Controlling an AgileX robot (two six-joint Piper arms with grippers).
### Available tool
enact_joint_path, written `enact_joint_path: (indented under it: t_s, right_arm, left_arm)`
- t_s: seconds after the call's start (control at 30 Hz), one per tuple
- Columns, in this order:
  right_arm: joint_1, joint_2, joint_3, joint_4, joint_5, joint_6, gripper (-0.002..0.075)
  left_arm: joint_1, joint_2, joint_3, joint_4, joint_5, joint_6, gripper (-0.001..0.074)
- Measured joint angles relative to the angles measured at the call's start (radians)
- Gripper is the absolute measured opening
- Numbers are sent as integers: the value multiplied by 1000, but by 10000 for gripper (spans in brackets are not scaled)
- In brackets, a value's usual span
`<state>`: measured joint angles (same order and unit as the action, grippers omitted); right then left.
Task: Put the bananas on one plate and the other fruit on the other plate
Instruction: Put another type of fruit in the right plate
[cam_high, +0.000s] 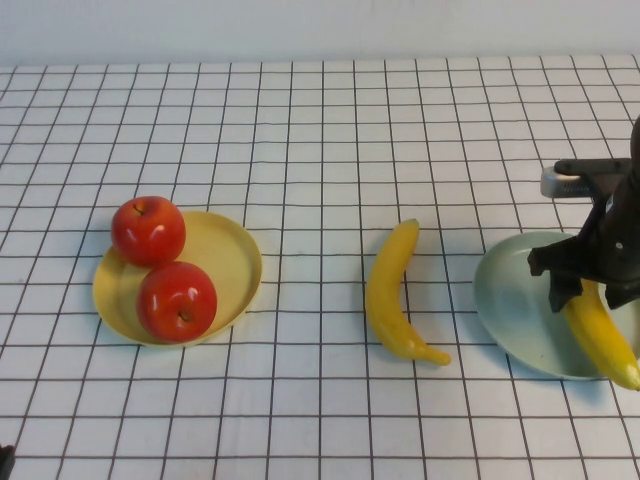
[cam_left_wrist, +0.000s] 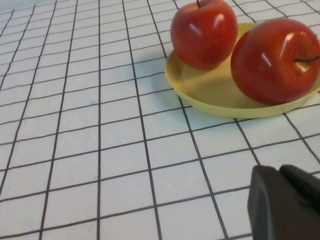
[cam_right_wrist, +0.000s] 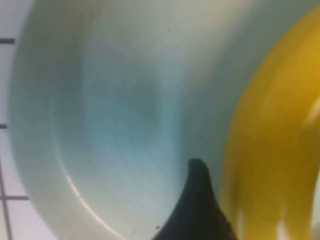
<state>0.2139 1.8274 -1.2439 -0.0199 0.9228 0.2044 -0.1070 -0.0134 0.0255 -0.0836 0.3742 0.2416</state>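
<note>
Gridded white surface (cam_high: 300, 130) carries both apples (cam_high: 148, 230) sorted on the yellow plate (cam_high: 235, 262), one banana (cam_high: 393, 295) stranded mid-surface, the other (cam_high: 603, 335) beneath the wide-open right gripper (cam_high: 590, 290) over the blue-green plate (cam_high: 510, 300), evidently delivered; left gripper (cam_left_wrist: 285, 202) idles shut nearby.

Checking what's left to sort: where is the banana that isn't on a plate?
In the high view, the loose banana lies on the table between the yellow plate and the blue-green plate, nearer the latter.
</note>
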Motion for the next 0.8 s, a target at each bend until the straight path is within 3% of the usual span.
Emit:
enact_joint_path:
  t_s: [0.23, 0.4, 0.8]
  right_arm:
    - [12, -103, -100, 2, 19, 0, 474]
    - [102, -145, -204, 20, 39, 0, 474]
    - [327, 148, -371, 131, 99, 43, 474]
  left_arm:
    - [0, 0, 0, 0, 0, 0, -4]
    - [0, 0, 0, 0, 0, 0, -4]
    - [0, 0, 0, 0, 0, 0, -5]
